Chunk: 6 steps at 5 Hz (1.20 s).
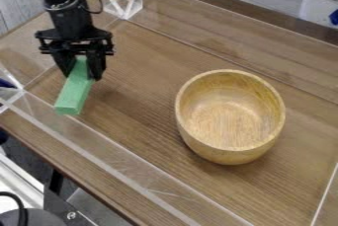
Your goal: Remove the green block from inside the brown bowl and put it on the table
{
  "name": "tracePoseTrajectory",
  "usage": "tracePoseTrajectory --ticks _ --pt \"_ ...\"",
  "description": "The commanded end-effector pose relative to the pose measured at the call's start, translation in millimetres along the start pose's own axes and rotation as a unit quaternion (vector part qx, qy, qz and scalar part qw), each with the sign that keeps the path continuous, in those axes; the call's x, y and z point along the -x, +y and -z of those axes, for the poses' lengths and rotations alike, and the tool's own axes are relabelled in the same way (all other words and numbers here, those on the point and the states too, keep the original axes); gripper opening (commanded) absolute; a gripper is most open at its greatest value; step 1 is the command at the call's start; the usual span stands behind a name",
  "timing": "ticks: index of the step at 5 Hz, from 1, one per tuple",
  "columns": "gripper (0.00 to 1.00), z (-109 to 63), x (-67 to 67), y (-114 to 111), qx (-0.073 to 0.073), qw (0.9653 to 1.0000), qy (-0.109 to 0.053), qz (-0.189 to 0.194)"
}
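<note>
Looking at the single camera view, we note the gripper pointing straight down near the left side of the table, its jaws closed on the upper end of the green block. We see the block hanging below the fingers, its long axis tilted, lower end toward the near-left corner and close to the wood; whether it touches we cannot tell. We record the brown bowl standing empty, well apart to the right. We judge the placing nearly done: what matters next is the gap under the block's lower end before the jaws part.
</note>
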<state>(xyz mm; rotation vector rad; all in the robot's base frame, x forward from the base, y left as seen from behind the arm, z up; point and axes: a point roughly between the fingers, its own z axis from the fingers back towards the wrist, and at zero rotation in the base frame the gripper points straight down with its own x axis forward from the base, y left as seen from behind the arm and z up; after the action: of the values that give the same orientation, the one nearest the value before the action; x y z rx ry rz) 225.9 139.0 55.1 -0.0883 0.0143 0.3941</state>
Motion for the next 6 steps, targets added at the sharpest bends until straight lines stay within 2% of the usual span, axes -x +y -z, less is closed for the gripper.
tracePoseTrajectory --ticks 1,6 --pt "0.0 -6.4 -11.5 -6.3 -0.005 0.9997 -0.018 0.017" --pt "0.0 18.3 -30.3 -2.6 -0.02 0.9994 -0.009 0.028"
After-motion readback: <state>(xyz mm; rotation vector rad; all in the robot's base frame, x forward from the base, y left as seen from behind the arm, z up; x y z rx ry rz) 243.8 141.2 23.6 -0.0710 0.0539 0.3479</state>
